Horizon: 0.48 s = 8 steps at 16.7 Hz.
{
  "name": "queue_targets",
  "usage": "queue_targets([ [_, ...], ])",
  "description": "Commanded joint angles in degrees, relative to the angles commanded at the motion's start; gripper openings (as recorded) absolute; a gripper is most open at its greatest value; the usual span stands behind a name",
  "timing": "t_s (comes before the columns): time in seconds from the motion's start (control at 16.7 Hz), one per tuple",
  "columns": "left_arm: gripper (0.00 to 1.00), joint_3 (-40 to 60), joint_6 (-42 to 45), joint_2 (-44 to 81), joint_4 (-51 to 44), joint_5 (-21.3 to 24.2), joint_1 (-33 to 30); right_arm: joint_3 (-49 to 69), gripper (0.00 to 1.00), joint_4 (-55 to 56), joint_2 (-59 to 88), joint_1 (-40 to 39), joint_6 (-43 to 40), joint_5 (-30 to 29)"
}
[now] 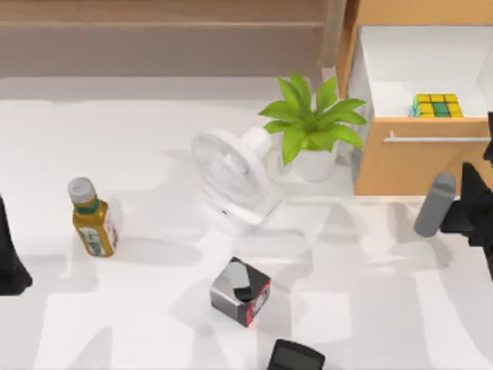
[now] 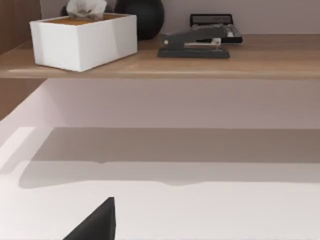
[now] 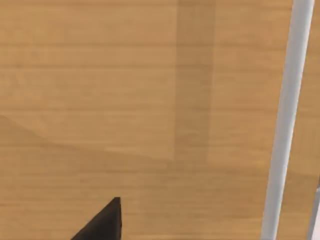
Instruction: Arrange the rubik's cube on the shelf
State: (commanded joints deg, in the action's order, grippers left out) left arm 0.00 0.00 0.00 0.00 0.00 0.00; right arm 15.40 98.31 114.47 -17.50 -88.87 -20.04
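Inside the open white drawer of the orange-tan wooden cabinet (image 1: 393, 166) at far right sits the small yellow-and-green rubik's cube (image 1: 437, 105), not yet gripped. Right gripper (image 1: 471, 208) hovers just in front of the drawer's thin metal bar handle (image 1: 435, 139); whether its fingers are apart cannot be told. Left gripper (image 1: 9, 254) is parked at the left edge. Risk: descending over the drawer front may strike handle or wall, missing the cube. Long light-brown wooden shelf (image 1: 162, 11) lies well apart, far left.

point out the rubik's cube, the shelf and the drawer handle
rubik's cube (image 1: 437, 105): top view, its yellow and green top face, inside the open drawer.
shelf (image 1: 154, 11): top view, bare wooden ledge at the far edge.
drawer handle (image 1: 435, 139): top view, middle of the thin metal bar.
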Motion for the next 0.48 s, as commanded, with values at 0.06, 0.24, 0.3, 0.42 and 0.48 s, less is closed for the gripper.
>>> queue_targets([
  [0.06, 1.00, 0.0, 0.0, 0.0, 0.0, 0.0, 0.0, -0.6, 1.00, 0.5, -0.1, -0.2, 0.0, -0.2],
  [0.24, 1.00, 0.0, 0.0, 0.0, 0.0, 0.0, 0.0, -3.3, 1.00, 2.9, -0.4, -1.4, 0.0, -1.4],
  [0.3, 1.00, 0.0, 0.0, 0.0, 0.0, 0.0, 0.0, -3.9, 1.00, 3.5, -0.4, -1.6, 0.0, -1.6],
  [0.42, 1.00, 0.0, 0.0, 0.0, 0.0, 0.0, 0.0, -4.1, 1.00, 3.6, -0.5, -1.7, 0.0, -1.7],
  [0.48, 1.00, 0.0, 0.0, 0.0, 0.0, 0.0, 0.0, -4.1, 1.00, 3.6, -0.5, -1.7, 0.0, -1.7],
])
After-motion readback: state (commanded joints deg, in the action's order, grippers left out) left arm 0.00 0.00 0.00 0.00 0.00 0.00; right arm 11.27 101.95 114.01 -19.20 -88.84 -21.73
